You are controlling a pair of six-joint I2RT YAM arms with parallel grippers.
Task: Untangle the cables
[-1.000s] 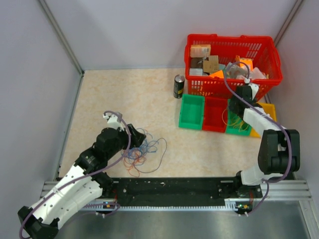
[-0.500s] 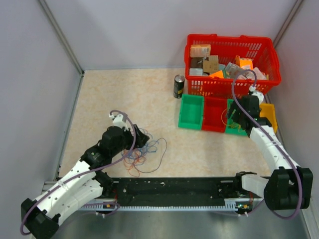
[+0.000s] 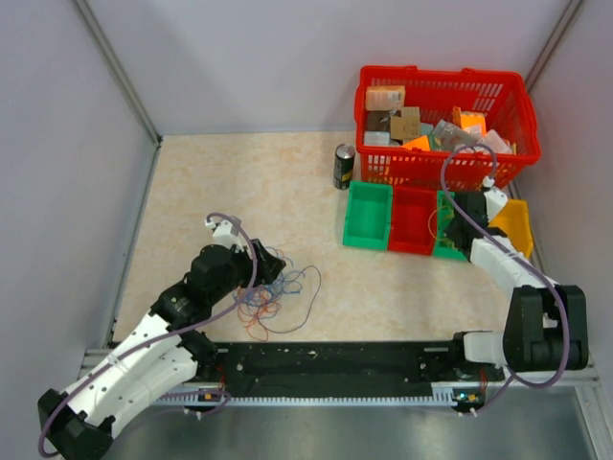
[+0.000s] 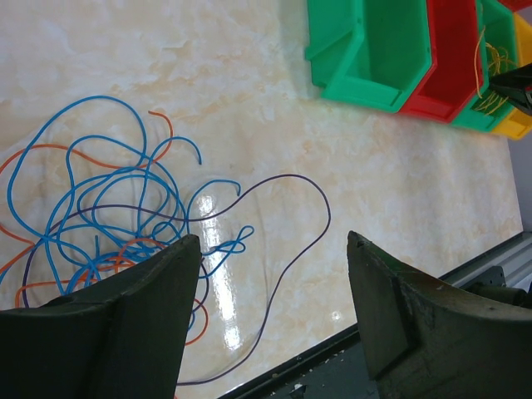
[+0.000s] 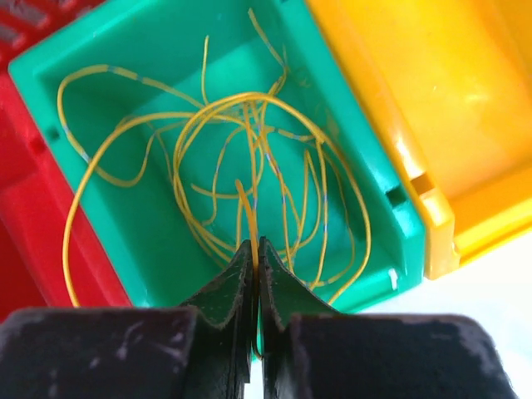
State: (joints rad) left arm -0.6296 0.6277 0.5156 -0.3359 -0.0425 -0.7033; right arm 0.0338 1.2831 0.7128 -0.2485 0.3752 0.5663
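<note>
A tangle of thin blue, orange and purple cables point(image 3: 280, 290) lies on the table in front of the left arm. In the left wrist view the blue and orange loops point(image 4: 108, 208) lie on the left, and a purple strand point(image 4: 301, 241) runs between the fingers. My left gripper point(image 4: 274, 241) hovers over the tangle, open, holding nothing. More yellow cables point(image 5: 249, 141) lie coiled in a green bin point(image 5: 125, 224). My right gripper point(image 5: 256, 243) reaches into that bin, shut on one yellow strand.
A row of small bins stands at the right: green point(image 3: 369, 216), red point(image 3: 414, 220), the green one with the cables point(image 3: 442, 251) and yellow point(image 3: 517, 216). Behind them are a red basket point(image 3: 436, 72) full of items and a dark can point(image 3: 344, 166).
My right gripper has shifted a little at the green bin and shut on a yellow cable. The right arm has swung about. The left arm has barely shifted.
</note>
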